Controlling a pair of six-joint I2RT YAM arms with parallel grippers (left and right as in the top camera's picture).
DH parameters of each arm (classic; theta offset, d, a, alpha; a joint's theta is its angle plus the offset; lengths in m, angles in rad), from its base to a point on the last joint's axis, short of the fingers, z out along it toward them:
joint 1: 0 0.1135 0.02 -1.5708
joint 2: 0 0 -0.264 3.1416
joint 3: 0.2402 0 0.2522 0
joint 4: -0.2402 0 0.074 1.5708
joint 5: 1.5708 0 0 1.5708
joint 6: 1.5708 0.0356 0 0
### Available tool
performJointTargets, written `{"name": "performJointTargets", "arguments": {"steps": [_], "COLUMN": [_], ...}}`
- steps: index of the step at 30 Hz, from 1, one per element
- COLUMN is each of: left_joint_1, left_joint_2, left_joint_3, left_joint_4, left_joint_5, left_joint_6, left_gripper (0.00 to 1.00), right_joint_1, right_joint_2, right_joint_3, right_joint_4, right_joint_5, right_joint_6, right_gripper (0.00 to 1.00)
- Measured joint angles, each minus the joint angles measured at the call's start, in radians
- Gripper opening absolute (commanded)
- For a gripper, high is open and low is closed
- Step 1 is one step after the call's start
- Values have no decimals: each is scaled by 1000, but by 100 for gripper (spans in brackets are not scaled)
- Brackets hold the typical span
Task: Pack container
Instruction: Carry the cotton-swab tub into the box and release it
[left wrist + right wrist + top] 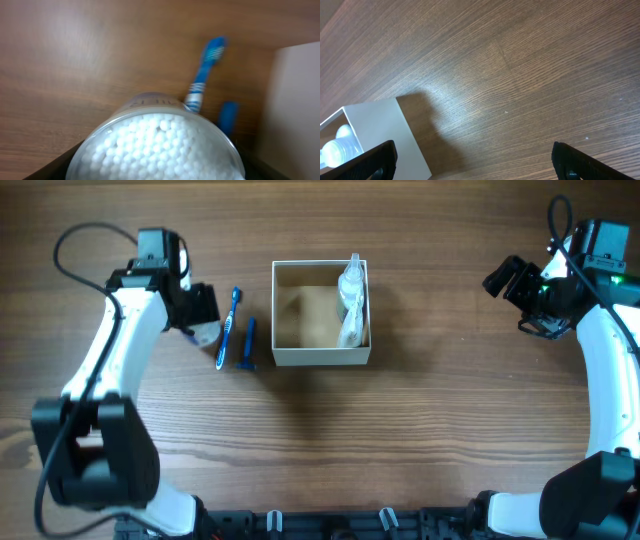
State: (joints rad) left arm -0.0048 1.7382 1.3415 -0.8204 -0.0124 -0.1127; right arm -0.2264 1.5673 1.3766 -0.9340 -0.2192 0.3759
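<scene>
The container (320,357), a square white box with a tan inside, stands at the table's middle and holds a clear plastic bottle (352,300) along its right wall. My left gripper (203,320) is left of it, shut on a clear round tub of cotton swabs (160,147) that fills the bottom of the left wrist view. A blue toothbrush (229,325) and a blue razor (247,345) lie between the tub and the box; both show in the left wrist view, toothbrush (204,77), razor (228,117). My right gripper (508,280) is open and empty, far right of the box.
The box's white wall shows at the right edge of the left wrist view (295,105) and at the lower left of the right wrist view (380,130), with the bottle (337,145) inside. The right fingers (475,165) hang wide apart over bare wood.
</scene>
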Motion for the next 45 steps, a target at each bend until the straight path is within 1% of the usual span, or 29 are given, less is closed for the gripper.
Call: {"name": "performJointTargets", "arguments": {"steps": [3,7,9,12,13,17,19,22,23,25,28,30,37,41,43,45], "left_joint_1": [-113,-325,-403,-472,-491,-505,-505,-505,-505,-505,-505,-505,-505,-488,-455,-399], "left_joint_2": [-103,-205,-204,-165,-132,6,79,150,159,166,166,166,138,16,-58,-115], "left_joint_3": [80,117,118,118,118,118,118,118,118,118,118,118,118,118,118,118], "left_joint_4": [-13,41,56,94,130,190,227,274,282,298,309,301,252,181,128,41], "left_joint_5": [-4,-3,-15,-40,-50,-70,-74,-73,-73,-72,-67,-63,-46,-44,-59,-73], "left_joint_6": [0,0,0,-5,-8,-13,-19,-23,-23,-24,-41,-45,-57,-57,-57,-58], "left_gripper": [62,61,62,62,61,61,63,71,75,77,86,100,100,100,100,100], "right_joint_1": [0,0,0,0,0,0,0,0,0,0,0,0,0,0,0,0], "right_joint_2": [0,0,0,0,0,0,0,0,0,0,0,0,0,0,0,0], "right_joint_3": [0,0,0,0,0,0,0,0,0,0,0,0,0,0,0,0], "right_joint_4": [0,0,0,0,0,0,0,0,0,0,0,0,0,0,0,0], "right_joint_5": [0,0,0,0,0,0,0,0,0,0,0,0,0,0,0,0], "right_joint_6": [0,0,0,0,0,0,0,0,0,0,0,0,0,0,0,0], "right_gripper": [100,100,100,100,100,100,100,100,100,100,100,100,100,100,100,100]}}
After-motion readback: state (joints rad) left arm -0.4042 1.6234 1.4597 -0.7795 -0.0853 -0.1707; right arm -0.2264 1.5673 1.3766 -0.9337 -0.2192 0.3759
